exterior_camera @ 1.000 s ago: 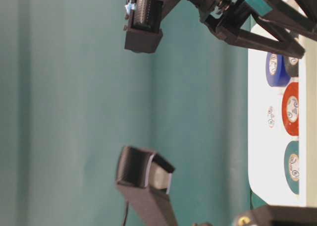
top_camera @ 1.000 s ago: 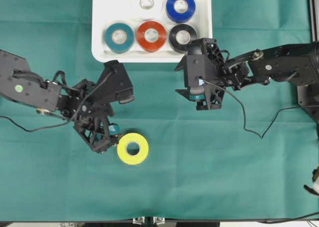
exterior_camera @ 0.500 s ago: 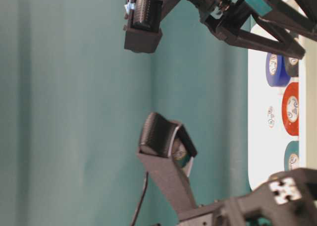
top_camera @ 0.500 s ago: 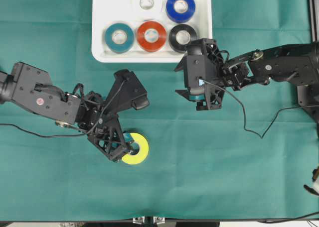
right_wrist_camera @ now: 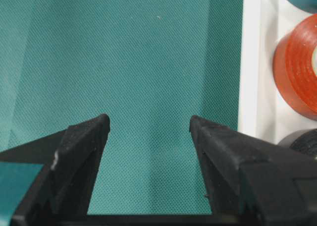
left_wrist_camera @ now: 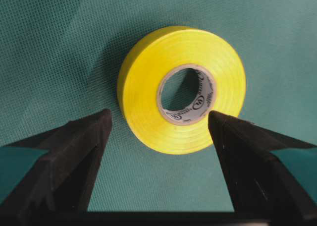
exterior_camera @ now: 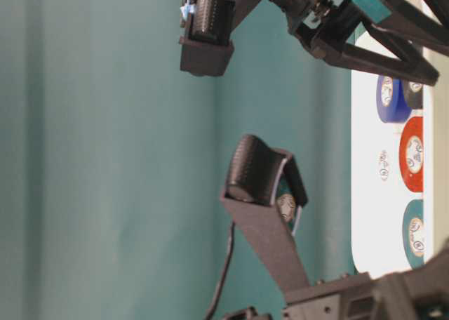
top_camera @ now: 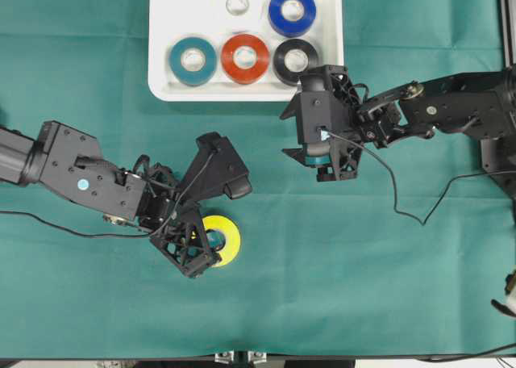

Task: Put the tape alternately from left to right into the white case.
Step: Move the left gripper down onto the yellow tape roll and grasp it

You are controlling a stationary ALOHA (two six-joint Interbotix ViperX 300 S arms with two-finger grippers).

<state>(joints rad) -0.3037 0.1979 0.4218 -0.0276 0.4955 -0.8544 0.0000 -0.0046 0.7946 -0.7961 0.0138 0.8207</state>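
Note:
A yellow tape roll (top_camera: 226,238) lies flat on the green cloth, below the white case (top_camera: 161,77). My left gripper (top_camera: 201,251) is open over the roll's left part. In the left wrist view the gripper (left_wrist_camera: 159,116) has one fingertip beside the yellow roll (left_wrist_camera: 148,122) and one over it, with neither touching it. The case holds teal (top_camera: 193,60), red (top_camera: 245,58), black (top_camera: 295,59), blue (top_camera: 292,10) and white (top_camera: 236,4) rolls. My right gripper (top_camera: 322,160) hovers open and empty just below the case's right corner, and over bare cloth in the right wrist view (right_wrist_camera: 148,121).
The case rim (right_wrist_camera: 250,62) runs close to the right gripper's right finger, with the red roll (right_wrist_camera: 297,82) and black roll (right_wrist_camera: 304,139) just beyond. A black cable (top_camera: 403,202) trails on the cloth right of centre. Green cloth covers the table.
My left arm has swung right and brought its open gripper over the yellow roll. The right arm has hardly moved.

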